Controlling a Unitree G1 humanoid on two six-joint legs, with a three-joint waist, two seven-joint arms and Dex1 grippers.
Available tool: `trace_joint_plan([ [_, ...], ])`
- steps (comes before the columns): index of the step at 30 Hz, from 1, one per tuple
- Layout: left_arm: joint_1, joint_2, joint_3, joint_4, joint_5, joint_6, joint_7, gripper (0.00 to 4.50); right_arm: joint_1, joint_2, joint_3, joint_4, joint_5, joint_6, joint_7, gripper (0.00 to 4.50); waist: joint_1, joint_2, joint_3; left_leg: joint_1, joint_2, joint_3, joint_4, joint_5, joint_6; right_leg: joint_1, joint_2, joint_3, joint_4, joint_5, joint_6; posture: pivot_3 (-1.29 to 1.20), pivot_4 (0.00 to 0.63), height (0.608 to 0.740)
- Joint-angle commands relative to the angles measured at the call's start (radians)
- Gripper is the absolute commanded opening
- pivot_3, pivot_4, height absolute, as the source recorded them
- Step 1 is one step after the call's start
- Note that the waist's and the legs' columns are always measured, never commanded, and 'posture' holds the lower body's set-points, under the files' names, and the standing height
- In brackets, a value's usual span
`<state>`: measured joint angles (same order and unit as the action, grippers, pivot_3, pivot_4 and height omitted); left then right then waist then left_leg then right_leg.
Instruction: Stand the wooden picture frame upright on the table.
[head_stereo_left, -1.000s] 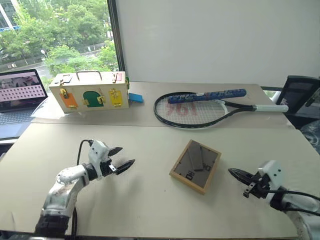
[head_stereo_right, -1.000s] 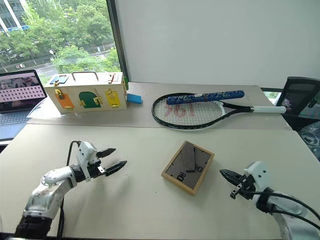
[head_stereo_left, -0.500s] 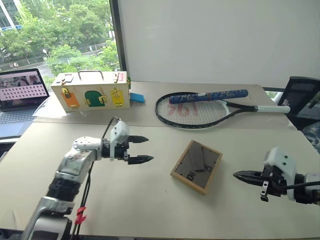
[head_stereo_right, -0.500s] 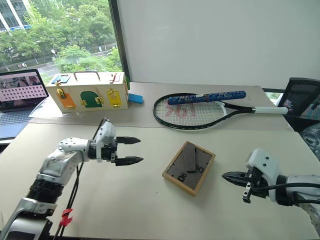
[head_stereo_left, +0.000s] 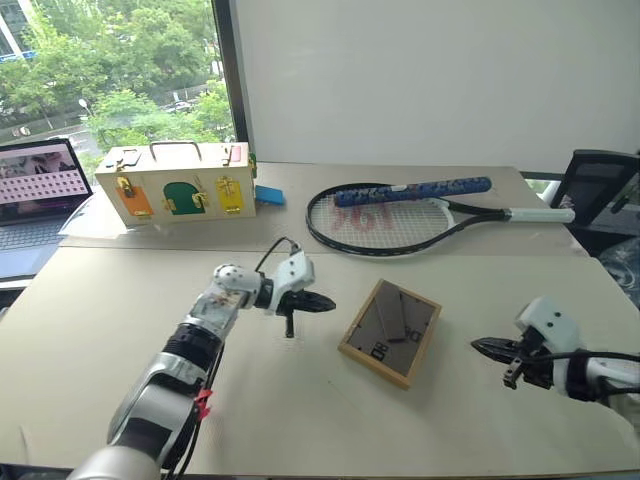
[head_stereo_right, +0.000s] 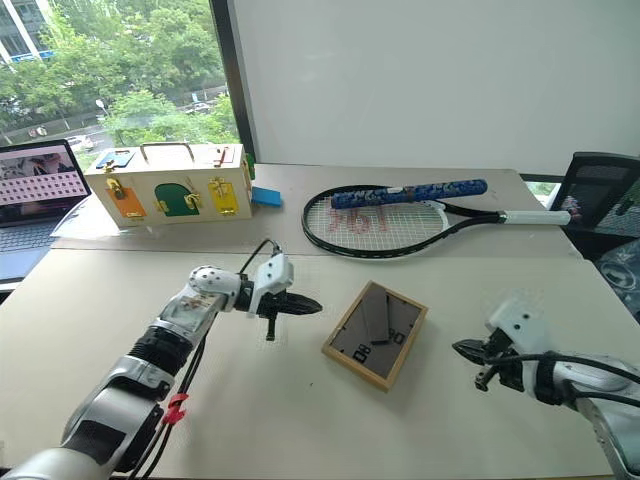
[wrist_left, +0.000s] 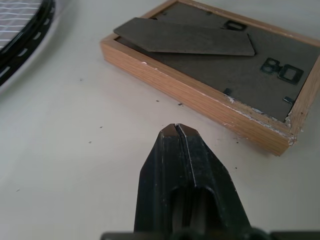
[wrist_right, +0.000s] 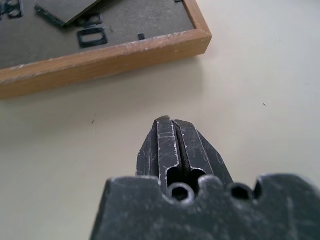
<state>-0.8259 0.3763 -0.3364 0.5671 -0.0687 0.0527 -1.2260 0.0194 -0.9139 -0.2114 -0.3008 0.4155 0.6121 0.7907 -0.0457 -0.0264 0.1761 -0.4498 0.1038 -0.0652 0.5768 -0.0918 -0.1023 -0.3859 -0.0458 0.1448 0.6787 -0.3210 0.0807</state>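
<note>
I am at the approach step: the small rectangular light-wood picture frame lies face down on the big pale beige table, its dark grey-brown back and folded easel stand upward, nothing lifted yet. My left gripper hangs just beside the frame's near-left edge, its two black fingers pressed together and empty. My right gripper sits near the frame's other side, a gap of bare table between them, fingers likewise pinched together on nothing.

Next, I judge, one gripper has to spread and take an edge, or the shut tips pry under it, while the other steadies; the easel stand must fold out before the frame can stand.

The one container is the pale wooden latch box with coloured doors at the far left, well apart; its doors are closed, so I cannot tell its contents.
</note>
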Motion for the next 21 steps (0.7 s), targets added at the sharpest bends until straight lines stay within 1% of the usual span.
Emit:
trace_joint_plan([
  [1, -0.017, -0.031, -0.031, -0.016, 0.056, -0.037, 0.028, 0.05, -0.091, 0.025, 0.085, 0.040, -0.033, 0.000, 0.004, 0.00, 0.000, 0.000, 0.000, 0.000, 0.000, 0.000, 0.000, 0.000, 0.000, 0.000, 0.000, 0.000, 0.000, 0.000, 0.000, 0.00, 0.150, 0.710],
  [3, -0.009, -0.041, -0.045, -0.034, 0.064, -0.027, 0.014, 0.05, -0.150, 0.051, 0.143, 0.073, -0.047, -0.001, 0.014, 0.00, 0.002, 0.000, 0.000, 0.000, 0.000, 0.000, 0.000, 0.000, 0.000, 0.000, 0.000, 0.000, 0.000, 0.001, -0.002, 0.00, 0.150, 0.710],
  [6, 0.020, -0.025, -0.062, -0.065, 0.089, -0.032, 0.002, 0.05, -0.249, 0.096, 0.250, 0.124, -0.090, -0.015, 0.036, 0.00, -0.001, 0.000, 0.000, -0.001, 0.000, 0.000, 0.000, 0.000, 0.000, 0.000, 0.000, 0.000, 0.000, 0.002, -0.003, 0.00, 0.150, 0.710],
  [10, 0.071, 0.001, -0.049, -0.150, 0.058, 0.040, -0.029, 0.05, -0.345, 0.155, 0.356, 0.152, -0.138, -0.022, 0.062, 0.00, -0.007, 0.001, 0.000, 0.000, 0.000, 0.000, 0.000, 0.000, 0.000, 0.000, 0.000, 0.000, 0.001, 0.002, -0.004, 0.00, 0.150, 0.710],
  [13, 0.138, 0.060, -0.010, -0.264, 0.001, 0.149, -0.068, 0.05, -0.406, 0.218, 0.433, 0.159, -0.174, -0.017, 0.071, 0.00, -0.016, 0.001, 0.000, 0.001, 0.000, 0.000, -0.001, 0.000, 0.000, 0.000, 0.001, 0.000, 0.001, 0.002, -0.004, 0.00, 0.150, 0.710],
  [15, 0.191, 0.130, 0.014, -0.324, -0.018, 0.192, -0.096, 0.05, -0.439, 0.253, 0.467, 0.182, -0.199, -0.025, 0.074, 0.00, -0.030, 0.001, 0.000, 0.002, 0.000, -0.001, -0.002, 0.000, 0.000, 0.000, 0.001, 0.000, 0.002, 0.002, -0.004, 0.00, 0.150, 0.710],
  [16, 0.229, 0.189, 0.033, -0.346, -0.016, 0.200, -0.105, 0.05, -0.454, 0.269, 0.486, 0.194, -0.209, -0.027, 0.083, 0.00, -0.033, 0.001, 0.000, 0.003, 0.001, 0.000, -0.002, 0.000, 0.000, 0.000, 0.001, 0.000, 0.003, 0.002, -0.005, 0.00, 0.150, 0.710],
  [18, 0.278, 0.265, 0.067, -0.370, -0.020, 0.216, -0.098, 0.05, -0.466, 0.283, 0.504, 0.207, -0.220, -0.028, 0.097, 0.00, -0.041, 0.001, -0.001, 0.004, 0.001, -0.001, -0.003, 0.000, 0.000, 0.000, 0.002, 0.000, 0.003, 0.002, -0.006, 0.00, 0.150, 0.710],
  [21, 0.317, 0.324, 0.093, -0.378, -0.013, 0.217, -0.059, 0.05, -0.459, 0.278, 0.505, 0.208, -0.225, -0.026, 0.118, 0.00, -0.039, 0.001, -0.001, 0.005, 0.002, -0.001, -0.004, 0.000, 0.000, 0.001, 0.002, 0.000, 0.004, 0.001, -0.005, 0.00, 0.150, 0.710],
])
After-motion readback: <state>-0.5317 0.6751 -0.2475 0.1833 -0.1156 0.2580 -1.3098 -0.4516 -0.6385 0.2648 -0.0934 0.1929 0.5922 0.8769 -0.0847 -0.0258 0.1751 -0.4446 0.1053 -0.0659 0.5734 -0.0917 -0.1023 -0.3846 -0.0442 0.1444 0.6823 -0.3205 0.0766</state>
